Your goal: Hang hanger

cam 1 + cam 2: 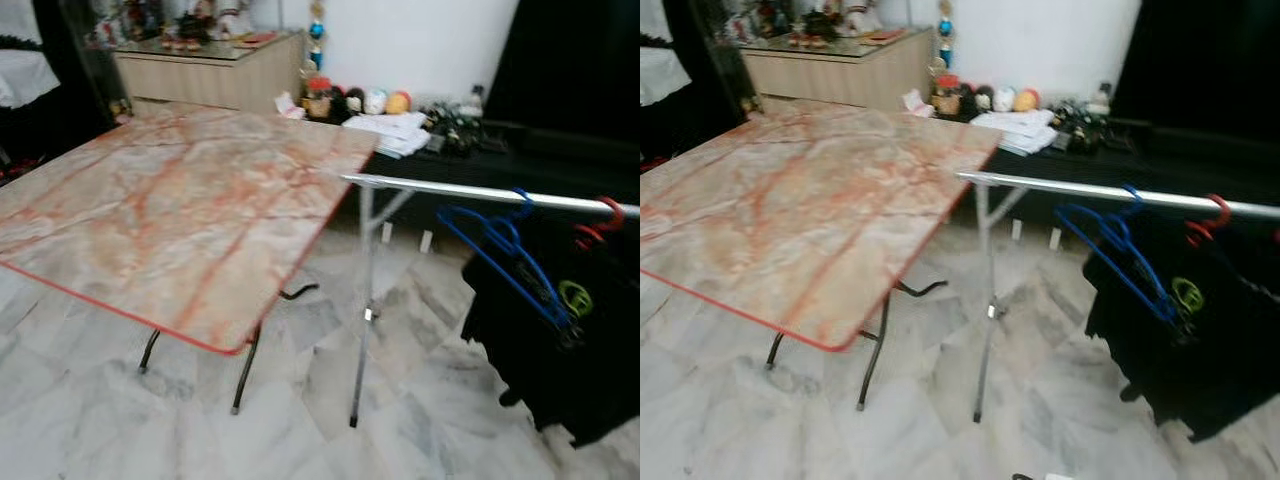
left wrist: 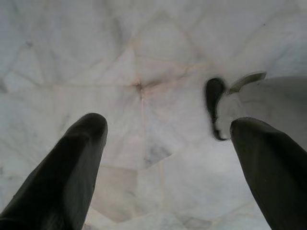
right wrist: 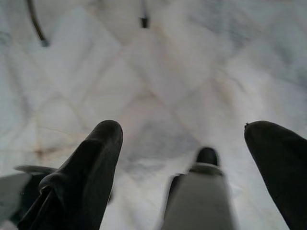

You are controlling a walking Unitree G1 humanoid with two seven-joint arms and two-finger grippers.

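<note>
A blue hanger [image 1: 505, 250] hangs by its hook from the silver rail [image 1: 440, 188] of a clothes rack on the right. Further right on that rail sits the hook of a red hanger [image 1: 600, 225], carrying a black garment [image 1: 560, 360] that drapes down behind the blue hanger. My left gripper [image 2: 168, 127] hangs open over the marble floor with nothing between its fingers. My right gripper [image 3: 184, 129] is also open and empty above the floor.
A marble-patterned folding table [image 1: 170, 210] with a red edge stands at the left, close to the rack's thin leg [image 1: 362, 310]. Behind are a beige cabinet [image 1: 210, 70] and a low dark shelf [image 1: 500, 150] with clutter. My feet [image 2: 259, 100] show below the grippers.
</note>
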